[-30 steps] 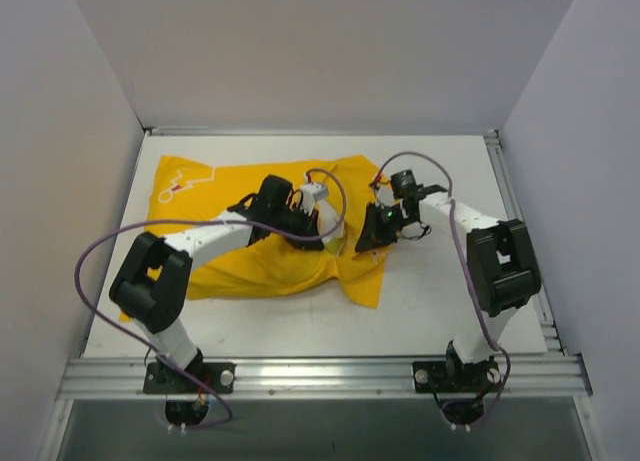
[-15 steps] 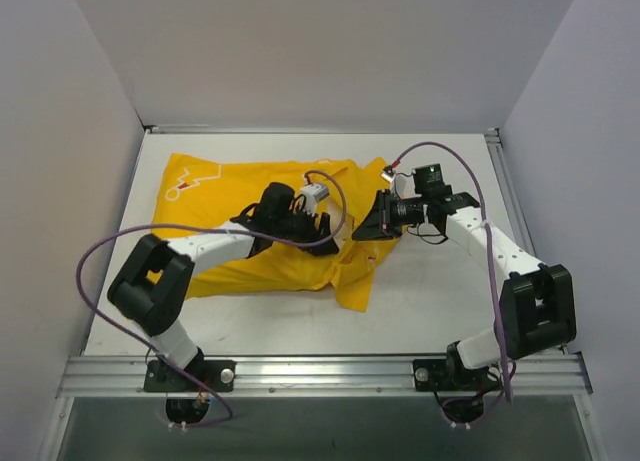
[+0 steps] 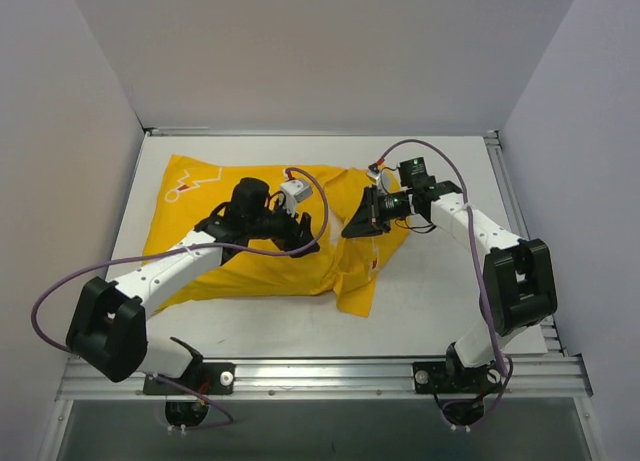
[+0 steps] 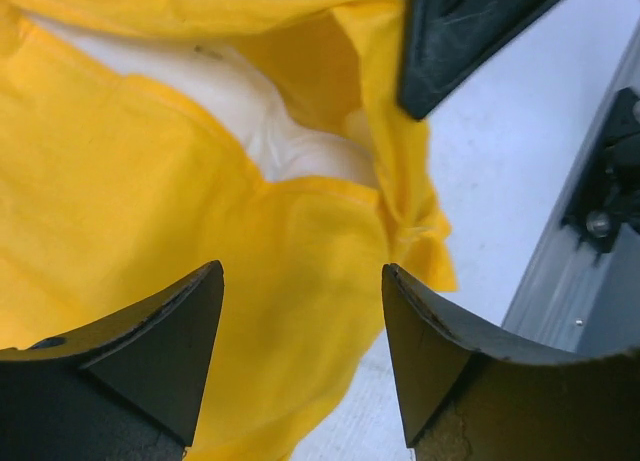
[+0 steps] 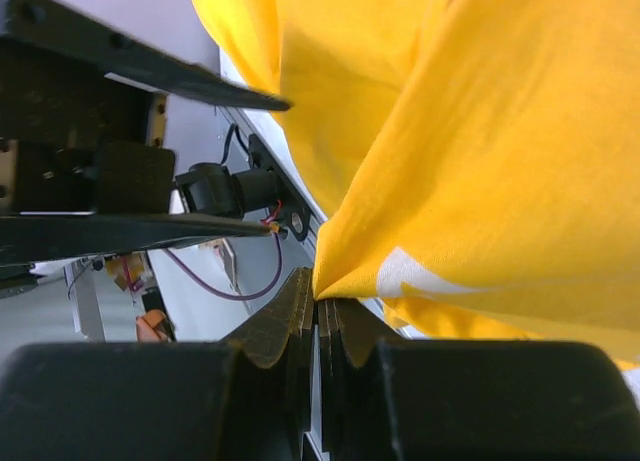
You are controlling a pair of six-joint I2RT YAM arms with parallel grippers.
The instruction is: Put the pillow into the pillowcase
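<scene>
The right gripper (image 5: 316,293) pinches the yellow pillowcase (image 5: 480,131). The left gripper (image 4: 300,281) has its fingers apart near the white pillow (image 4: 300,146).

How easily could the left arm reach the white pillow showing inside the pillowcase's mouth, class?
Probably yes. The left end effector is open just before the mouth of the pillowcase, with the pillow exposed ahead and nothing between. The right end effector pinches the pillowcase edge, seemingly holding the mouth open.

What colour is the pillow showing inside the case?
White; the pillow shows best in the left wrist view.
</scene>
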